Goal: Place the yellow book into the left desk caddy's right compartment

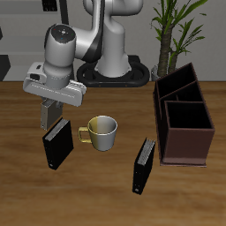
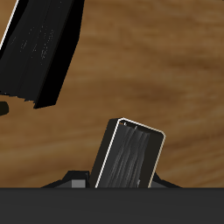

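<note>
My tool hangs over the counter, its fingers closed on the top of the yellow book, which is held upright just above a black book standing beneath it. In the wrist view the held book shows a dark face with a thin pale edge. The left desk caddy sits well apart, past the mug and a second black book. Bare counter lies between them. I can read no writing anywhere.
</note>
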Robot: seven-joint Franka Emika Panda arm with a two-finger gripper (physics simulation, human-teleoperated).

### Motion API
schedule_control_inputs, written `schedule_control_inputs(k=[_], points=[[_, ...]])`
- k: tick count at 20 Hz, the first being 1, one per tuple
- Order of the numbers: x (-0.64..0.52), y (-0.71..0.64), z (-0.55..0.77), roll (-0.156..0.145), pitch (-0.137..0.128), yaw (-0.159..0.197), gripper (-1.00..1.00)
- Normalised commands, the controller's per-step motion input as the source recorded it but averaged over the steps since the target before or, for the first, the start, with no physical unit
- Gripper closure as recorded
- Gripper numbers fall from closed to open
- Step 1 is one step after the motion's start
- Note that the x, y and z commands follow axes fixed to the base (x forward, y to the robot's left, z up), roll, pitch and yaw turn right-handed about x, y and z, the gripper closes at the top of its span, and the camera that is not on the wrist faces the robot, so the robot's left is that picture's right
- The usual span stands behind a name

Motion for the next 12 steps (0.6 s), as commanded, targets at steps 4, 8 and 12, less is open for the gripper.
schedule_control_inputs(k=[4, 8, 12], points=[[-0.23, 0.15, 0.58, -0.096, 0.025, 0.007, 1.00], [-0.19, 0.22, 0.47, -0.012, -0.036, 0.008, 1.00], [-0.17, 0.37, 0.46, 0.014, -0.056, 0.018, 1.00]])
